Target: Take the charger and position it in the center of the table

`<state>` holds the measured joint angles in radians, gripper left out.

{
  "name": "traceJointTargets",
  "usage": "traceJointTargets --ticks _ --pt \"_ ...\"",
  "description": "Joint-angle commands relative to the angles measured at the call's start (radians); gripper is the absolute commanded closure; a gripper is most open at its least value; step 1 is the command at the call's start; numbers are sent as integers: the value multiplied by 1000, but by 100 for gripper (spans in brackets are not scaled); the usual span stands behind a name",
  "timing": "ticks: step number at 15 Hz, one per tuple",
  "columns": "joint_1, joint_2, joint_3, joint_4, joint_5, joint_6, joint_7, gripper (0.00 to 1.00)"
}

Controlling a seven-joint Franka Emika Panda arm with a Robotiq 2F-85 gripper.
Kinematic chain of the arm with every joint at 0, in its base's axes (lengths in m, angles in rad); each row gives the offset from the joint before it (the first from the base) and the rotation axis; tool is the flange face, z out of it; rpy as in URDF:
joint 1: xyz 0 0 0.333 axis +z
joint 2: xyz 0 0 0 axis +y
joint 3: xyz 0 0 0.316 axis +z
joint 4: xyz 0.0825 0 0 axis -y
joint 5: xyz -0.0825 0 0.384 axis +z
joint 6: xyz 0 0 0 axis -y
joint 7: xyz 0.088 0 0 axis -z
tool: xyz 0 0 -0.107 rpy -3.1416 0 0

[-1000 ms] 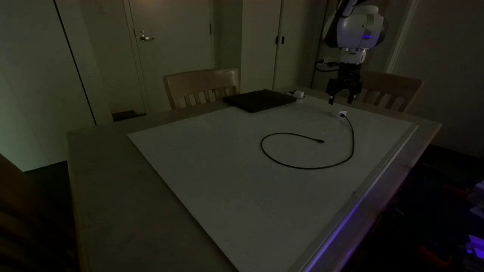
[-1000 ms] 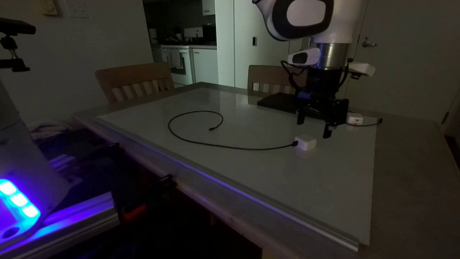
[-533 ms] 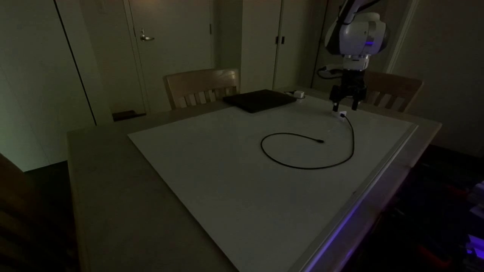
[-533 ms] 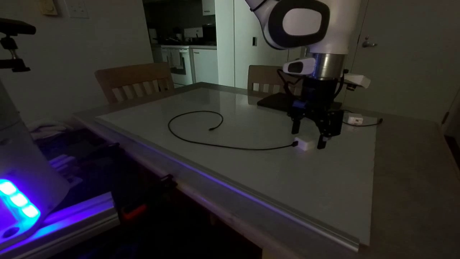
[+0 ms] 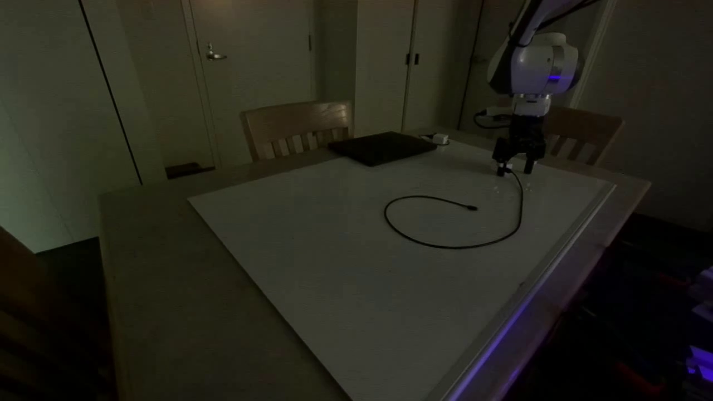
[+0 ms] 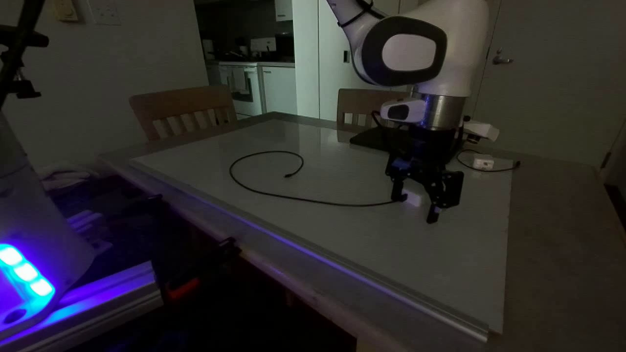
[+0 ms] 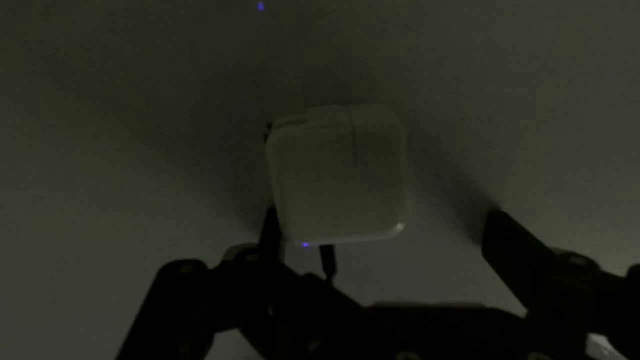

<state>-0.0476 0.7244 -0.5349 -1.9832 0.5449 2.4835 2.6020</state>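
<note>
Next, centre the black two-fingered gripper [image 6: 416, 209] on the white rounded-square plastic charger plug [image 7: 340, 177].
Fingers [image 7: 515, 255] stand wide, one much nearer the plug; even the gaps before squeezing.

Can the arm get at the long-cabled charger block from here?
Probably yes: the fingers stand open and low by the charger block, its top uncovered in the wrist view, though one sits nearer it than the other.

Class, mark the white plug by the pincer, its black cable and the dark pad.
White plug [image 7: 340, 185]: wrist view, broad face.
Black cable [image 5: 454, 248]: in an exterior view, lower curve.
Dark pad [image 5: 383, 148]: in an exterior view, top.
</note>
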Motion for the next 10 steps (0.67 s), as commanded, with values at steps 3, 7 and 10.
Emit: traceJointTargets --ticks 3,7,10 --pt "-99 -107 120 -101 -76 91 -8 0" --pt "-104 -149 151 -160 -102 161 -7 0" --pt "-111 -163 172 -188 -105 229 -18 0"
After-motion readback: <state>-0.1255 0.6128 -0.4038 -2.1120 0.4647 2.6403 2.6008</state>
